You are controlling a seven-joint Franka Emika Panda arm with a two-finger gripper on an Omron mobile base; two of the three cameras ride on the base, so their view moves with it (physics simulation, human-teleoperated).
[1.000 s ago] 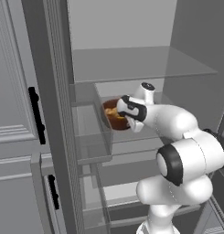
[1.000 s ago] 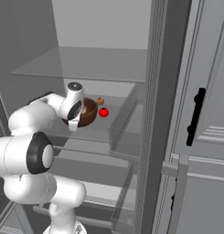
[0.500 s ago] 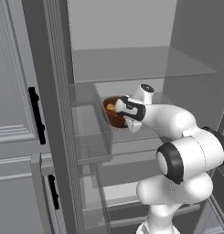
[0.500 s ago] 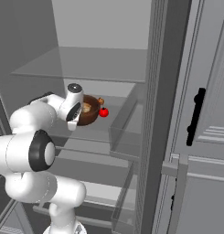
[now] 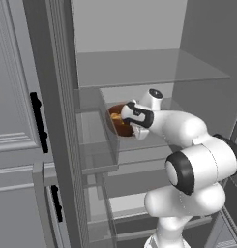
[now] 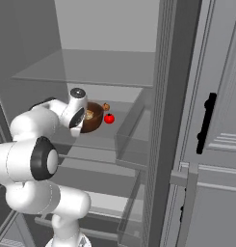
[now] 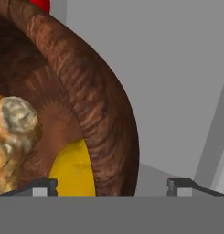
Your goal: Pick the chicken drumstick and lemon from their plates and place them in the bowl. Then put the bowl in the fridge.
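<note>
Our pincer (image 7: 113, 186) has spread off the bowl (image 7: 93, 105) rim on the fridge (image 5: 139, 72) shelf; we risk dragging it when retreating.

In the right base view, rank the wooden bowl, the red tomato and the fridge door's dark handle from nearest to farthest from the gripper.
1. The bowl, right at the gripper on the fridge shelf.
2. The red tomato, just past the bowl's far side.
3. The dark handle, far off on the door at the right.

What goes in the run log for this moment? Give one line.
stage: bowl on fridge shelf | contents: chicken drumstick, lemon | gripper: open, straddling the rim
</note>
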